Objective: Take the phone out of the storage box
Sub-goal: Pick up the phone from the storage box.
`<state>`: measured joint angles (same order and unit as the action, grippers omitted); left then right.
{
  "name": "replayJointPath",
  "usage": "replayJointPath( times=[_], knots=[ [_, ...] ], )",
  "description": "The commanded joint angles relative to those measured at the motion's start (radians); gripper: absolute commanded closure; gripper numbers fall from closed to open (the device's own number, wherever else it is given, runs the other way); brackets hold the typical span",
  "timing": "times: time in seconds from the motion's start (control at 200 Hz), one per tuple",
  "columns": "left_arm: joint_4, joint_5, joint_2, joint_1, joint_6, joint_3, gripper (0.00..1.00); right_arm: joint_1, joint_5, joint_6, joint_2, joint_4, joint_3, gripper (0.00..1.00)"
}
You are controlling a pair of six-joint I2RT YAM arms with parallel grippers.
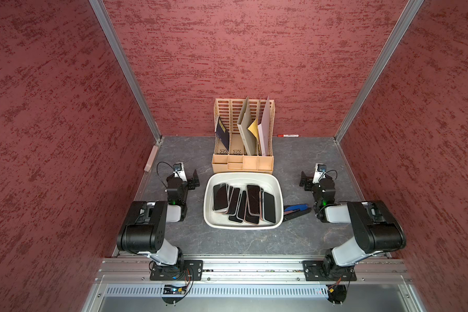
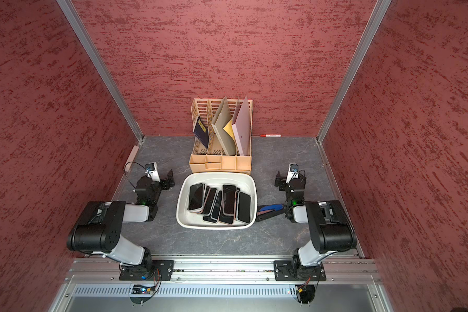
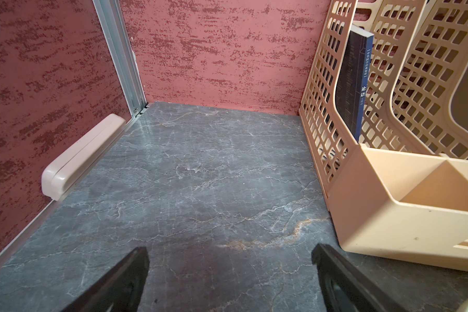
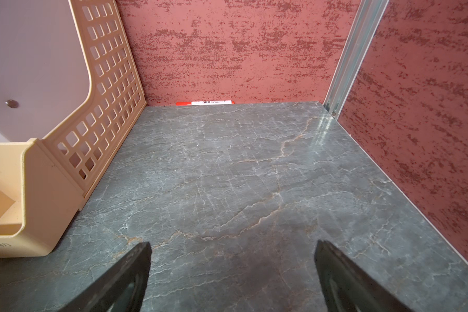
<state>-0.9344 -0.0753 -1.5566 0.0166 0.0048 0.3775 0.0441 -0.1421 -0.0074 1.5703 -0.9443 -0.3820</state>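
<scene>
The storage box [image 1: 209,193] [image 2: 181,197], a shallow off-white tub, sits mid-table in both top views. Several phones lie in it screen-up and overlapping, such as the leftmost phone [image 1: 220,197] [image 2: 195,196]. My left gripper [image 1: 195,178] [image 2: 170,178] rests left of the box's far corner, open and empty. My right gripper [image 1: 303,180] [image 2: 279,180] rests to the right of the box, open and empty. In the left wrist view the left gripper [image 3: 230,259] shows only bare table between its fingers. The right gripper [image 4: 233,254] does too. Neither wrist view shows the phones.
A beige slotted file rack [image 1: 243,162] [image 3: 389,210] [image 4: 33,194] with folders and a book stands just behind the box. A red marker [image 1: 288,135] [image 4: 204,102] lies at the back wall. A blue-black hand tool [image 1: 296,210] lies right of the box. A beige bar [image 3: 81,156] lines the left wall.
</scene>
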Motion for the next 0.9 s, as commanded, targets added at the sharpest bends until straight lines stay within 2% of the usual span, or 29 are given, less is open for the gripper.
replayJointPath(
  times=[0.0,0.11,0.215,0.296,0.381,0.601,0.686,0.746,0.802,0.892],
  knots=[
    [0.008,0.011,0.016,-0.002,-0.008,-0.007,0.0,-0.002,-0.001,0.009,-0.019,-0.001,0.008,0.01],
    [0.008,0.011,0.015,-0.002,-0.008,-0.008,0.0,-0.001,-0.004,0.008,-0.021,-0.003,0.01,0.02],
    [0.014,0.001,0.022,-0.004,-0.007,-0.003,0.0,-0.002,-0.077,0.037,-0.039,0.007,0.014,0.01],
    [0.123,-0.037,0.07,-0.004,-0.023,0.035,0.0,0.0,-0.077,0.035,-0.044,-0.012,0.025,0.01],
    [0.347,-0.092,0.135,-0.001,-0.057,0.116,0.0,-0.002,-0.069,0.035,-0.048,-0.008,0.026,0.01],
    [0.69,-0.125,0.333,0.003,-0.148,0.214,0.0,0.003,-0.059,0.023,-0.093,0.042,0.014,0.02],
    [0.853,-0.129,0.401,0.001,-0.195,0.268,0.0,0.005,-0.188,0.071,-0.194,0.281,-0.072,0.01],
    [0.982,-0.11,0.438,-0.001,-0.23,0.319,0.0,0.003,-0.219,0.108,-0.243,0.471,-0.167,0.01],
    [1.115,-0.083,0.453,-0.002,-0.256,0.381,0.0,0.003,-0.212,0.194,-0.259,0.682,-0.281,0.01],
    [1.35,-0.036,0.442,-0.002,-0.336,0.496,0.0,0.004,-0.097,0.281,-0.22,1.021,-0.495,0.01]
  ],
)
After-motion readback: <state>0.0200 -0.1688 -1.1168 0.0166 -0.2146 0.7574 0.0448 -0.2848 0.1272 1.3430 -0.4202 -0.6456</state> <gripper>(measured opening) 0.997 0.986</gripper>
